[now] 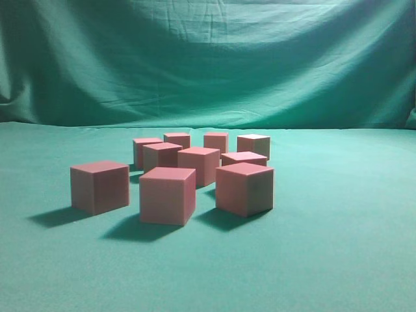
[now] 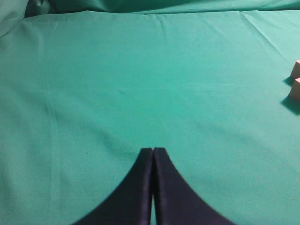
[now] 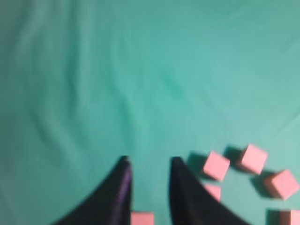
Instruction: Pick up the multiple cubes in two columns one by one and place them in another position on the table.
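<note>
Several pink cubes stand on the green cloth in the exterior view, with a front cube (image 1: pixel 168 195), a left cube (image 1: pixel 100 186) and a right cube (image 1: pixel 245 188) nearest; more sit behind them. No arm shows in the exterior view. My left gripper (image 2: pixel 153 151) is shut and empty above bare cloth, with two cube edges (image 2: pixel 296 79) at the far right. My right gripper (image 3: pixel 148 161) is open and empty, high above the cloth. One cube (image 3: pixel 142 218) lies below between its fingers; others (image 3: pixel 216 165) lie to the right.
A green cloth (image 1: pixel 338 247) covers the table and hangs as a backdrop (image 1: pixel 208 58) behind. Bare cloth lies left, right and in front of the cube cluster.
</note>
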